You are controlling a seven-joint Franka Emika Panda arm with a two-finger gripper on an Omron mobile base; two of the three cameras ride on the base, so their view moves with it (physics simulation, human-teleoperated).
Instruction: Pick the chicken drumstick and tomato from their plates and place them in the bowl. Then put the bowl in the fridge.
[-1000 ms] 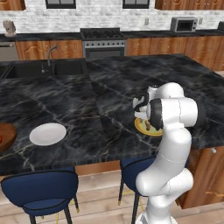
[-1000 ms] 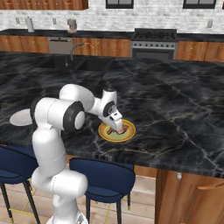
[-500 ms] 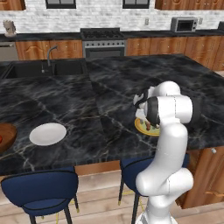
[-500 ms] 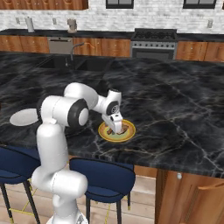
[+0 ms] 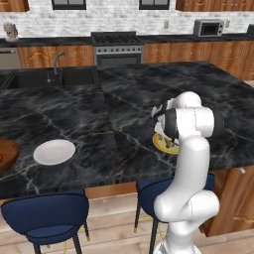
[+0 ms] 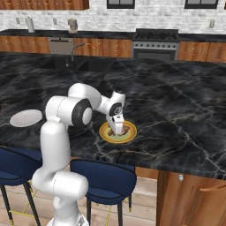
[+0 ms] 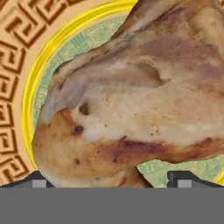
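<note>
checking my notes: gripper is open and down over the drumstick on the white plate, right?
Not quite: the drumstick lies on the yellow plate, not the white one. The white plate sits bare further along the counter, as the left base view shows. The rest holds: the gripper is open and down over the drumstick, seen close up in the hand view.

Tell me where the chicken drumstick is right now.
The chicken drumstick lies on the yellow plate near the dark counter's front edge, directly under the open gripper; the white plate sits far left.
</note>
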